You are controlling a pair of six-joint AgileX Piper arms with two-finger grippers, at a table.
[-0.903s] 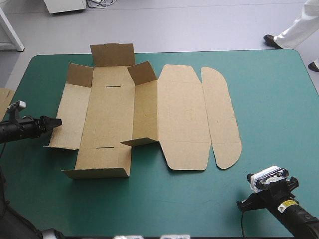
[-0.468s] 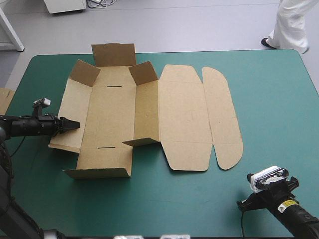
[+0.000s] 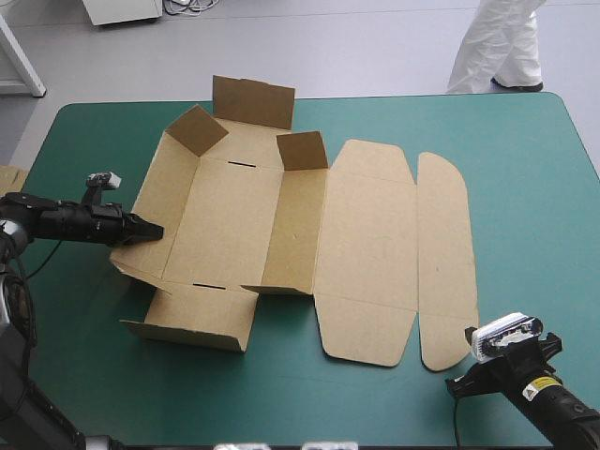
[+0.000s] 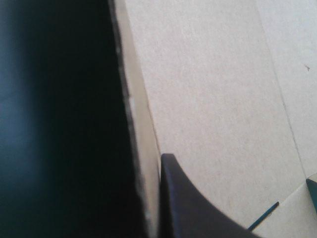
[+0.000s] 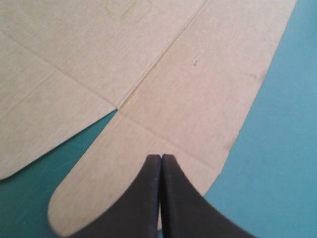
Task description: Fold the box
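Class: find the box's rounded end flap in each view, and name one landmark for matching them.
High view: rounded end flap, at the right end of the box.
Left wrist view: not in it.
Right wrist view: under and ahead of the right gripper.
Landmark: the teal-green notch beside it.

Left arm low from the left, left gripper (image 3: pixel 153 230) fingers pinching the box (image 3: pixel 234 220) wall, right gripper (image 5: pixel 161 158) near right, fingers together
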